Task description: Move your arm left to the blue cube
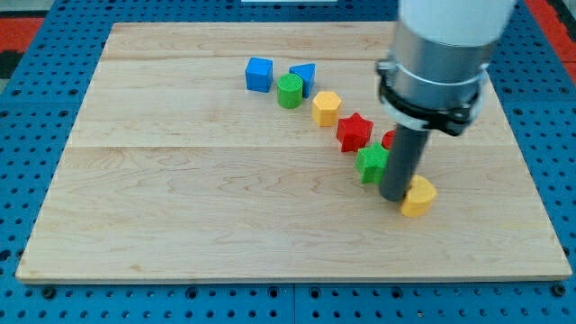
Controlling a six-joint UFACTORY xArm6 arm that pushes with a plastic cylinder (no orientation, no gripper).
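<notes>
Camera view, described from my tip outward. No jaws or fingers on it, only a plain dark rod, so nothing grasped, clenched or released. Tip down on the wooden board, wedged between two blocks.

Just to the view's right of the tip, touching or all but touching: yellow block, rounded, shape hard to call. Just to the view's left and slightly up: green star-like block, against the rod's side. Behind the rod, toward the view's top: a sliver of a red block, mostly hidden, shape not readable.

Up and to the view's left of the tip, near the green one: red star. Further along the same diagonal: yellow hexagon-like block. Beyond it: green cylinder, with a blue triangular block touching it on the upper right.

Farthest from the tip, well apart at the view's upper left, just beside the green cylinder: blue cube, sitting alone at the diagonal's end, untouched by the rod.

Around the board: blue perforated surface.
</notes>
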